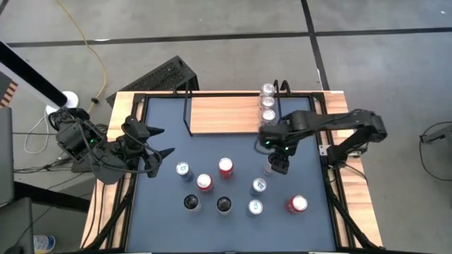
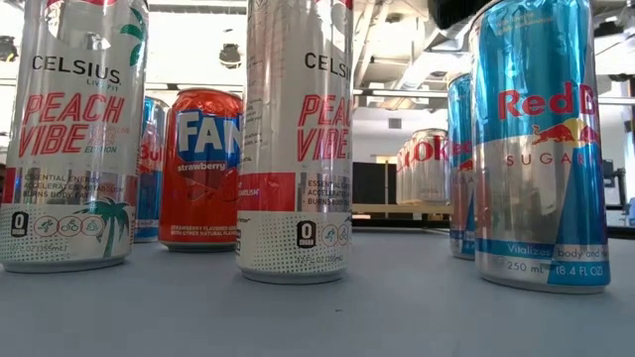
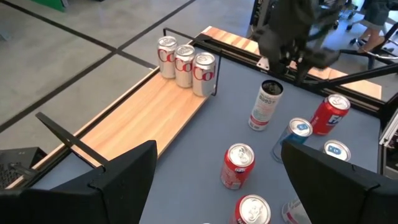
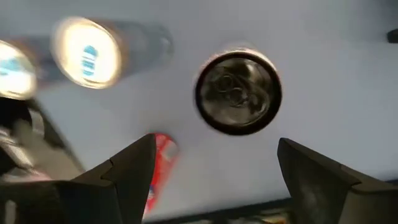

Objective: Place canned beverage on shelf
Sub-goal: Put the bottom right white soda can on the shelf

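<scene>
The shelf (image 1: 222, 115), a light-wood board with black wire ends, lies at the table's far side; three silver-and-red cans (image 1: 268, 102) stand on its right end and also show in the left wrist view (image 3: 185, 60). A tall white can with a dark top (image 3: 266, 104) stands upright on the table just in front of the shelf's right end. My right gripper (image 1: 277, 159) hovers open over this can (image 4: 238, 91), above its top and clear of it. My left gripper (image 1: 159, 141) is open and empty at the table's left side.
Several more cans stand on the dark table top toward its near side: red ones (image 1: 226, 166) (image 1: 297, 204), blue-topped ones (image 1: 258, 186) (image 1: 183, 169) and black-topped ones (image 1: 224, 204). The shelf's left and middle (image 3: 143, 112) are bare wood. A black frame (image 1: 332, 176) runs along the table's edges.
</scene>
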